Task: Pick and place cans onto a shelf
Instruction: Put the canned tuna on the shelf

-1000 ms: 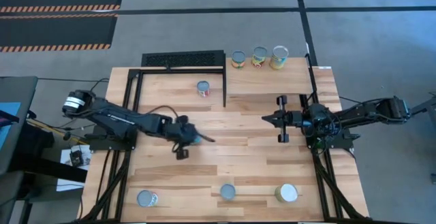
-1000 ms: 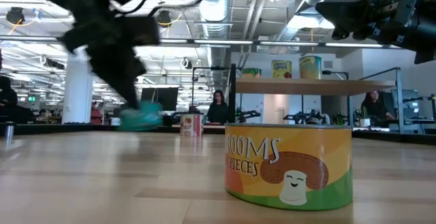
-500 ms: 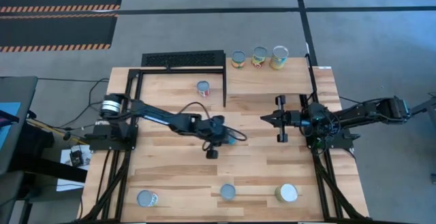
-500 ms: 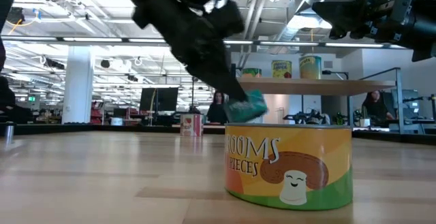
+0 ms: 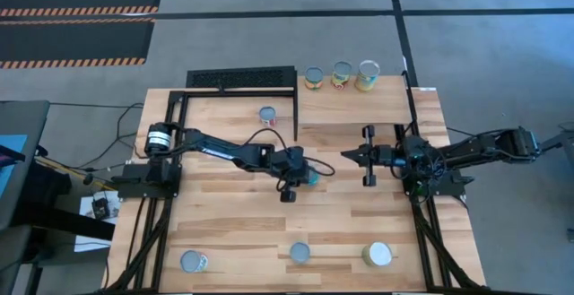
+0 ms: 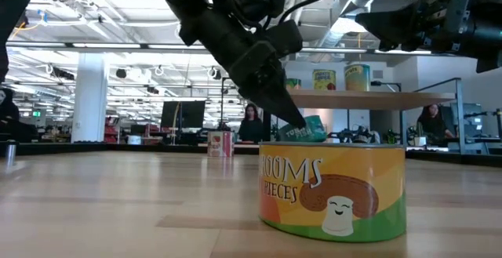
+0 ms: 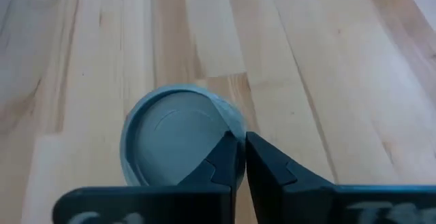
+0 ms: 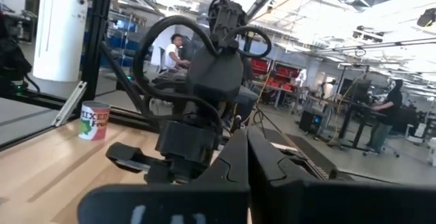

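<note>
I have the left hand clamped on a small teal-labelled tin mid-bench | raised light-wood shelf lies ahead-right | right hand pinched together, empty, nearer it

Bare table lies between the arms; three cans crowd the shelf's back edge.

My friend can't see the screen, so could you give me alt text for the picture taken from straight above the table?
Seen from above, the left gripper holds a teal can over the middle of a wooden table, facing the right gripper. Three cans stand on the shelf; three more line the near edge.
</note>
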You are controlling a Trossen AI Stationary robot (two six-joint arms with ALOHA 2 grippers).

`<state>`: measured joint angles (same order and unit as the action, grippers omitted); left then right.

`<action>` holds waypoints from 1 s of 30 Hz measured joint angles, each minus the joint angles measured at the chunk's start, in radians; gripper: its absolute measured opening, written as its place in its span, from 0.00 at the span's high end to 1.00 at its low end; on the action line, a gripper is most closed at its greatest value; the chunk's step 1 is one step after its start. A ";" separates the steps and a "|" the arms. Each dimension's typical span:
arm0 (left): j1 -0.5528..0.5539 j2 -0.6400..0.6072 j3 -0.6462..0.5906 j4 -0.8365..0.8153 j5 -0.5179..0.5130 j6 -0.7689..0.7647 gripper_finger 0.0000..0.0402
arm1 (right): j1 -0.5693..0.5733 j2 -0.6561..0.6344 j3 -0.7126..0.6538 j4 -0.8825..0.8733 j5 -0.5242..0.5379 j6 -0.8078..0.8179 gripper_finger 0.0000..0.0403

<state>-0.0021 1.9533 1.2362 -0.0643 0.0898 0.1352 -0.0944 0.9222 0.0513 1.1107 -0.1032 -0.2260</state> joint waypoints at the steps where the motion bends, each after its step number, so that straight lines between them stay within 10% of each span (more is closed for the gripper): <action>1: 0.000 0.000 0.000 0.002 0.001 0.002 0.96 | 0.000 0.000 0.000 0.000 0.000 0.000 0.99; 22: 0.011 0.041 -0.002 0.100 0.050 0.096 0.94 | 0.000 0.000 0.001 -0.044 0.096 0.035 0.99; 30: 0.013 -0.124 -0.265 0.438 0.160 0.040 0.99 | 0.014 0.012 0.201 -0.479 0.171 0.095 0.99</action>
<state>0.0113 1.8298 0.9707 0.3738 0.2498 0.1755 -0.0801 0.9343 0.2527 0.6315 0.0678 -0.1310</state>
